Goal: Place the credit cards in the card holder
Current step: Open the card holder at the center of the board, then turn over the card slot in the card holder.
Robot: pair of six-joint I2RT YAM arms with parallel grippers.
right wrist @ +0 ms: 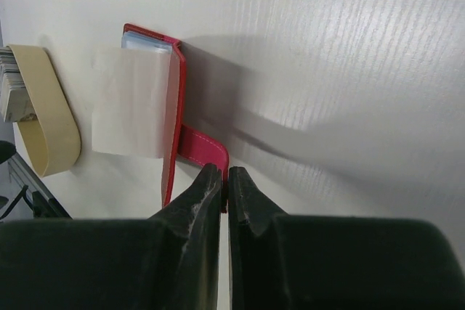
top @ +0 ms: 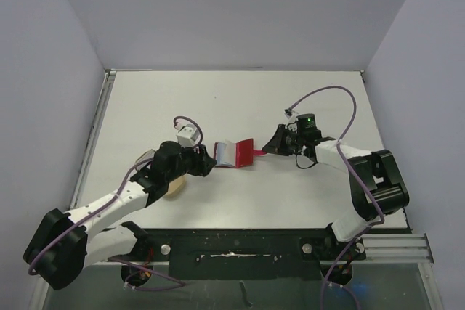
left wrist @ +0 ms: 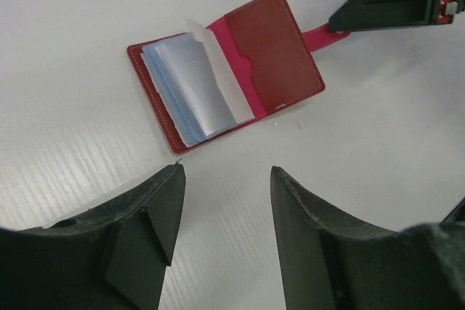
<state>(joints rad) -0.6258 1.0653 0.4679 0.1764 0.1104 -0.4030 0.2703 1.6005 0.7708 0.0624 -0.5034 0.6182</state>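
1. The right gripper [right wrist: 224, 173] is clenched on the red snap tab [right wrist: 203, 152] of the card holder, its jaws almost meeting across the strap.
2. The flat red leather folding card holder [left wrist: 280, 49] lies open on the table just left of that gripper. Pale blue clear sleeves [left wrist: 182, 81] sit empty on its left half.
3. The left gripper [left wrist: 227, 176] hangs released just left of the holder, jaws partly open and holding nothing.
4. A tan oval dish [right wrist: 47, 117] lies to the near left of the holder, apart from it, by the left arm.
5. The white table [left wrist: 73, 19] stretches far and right of the holder to grey walls [top: 240, 12].
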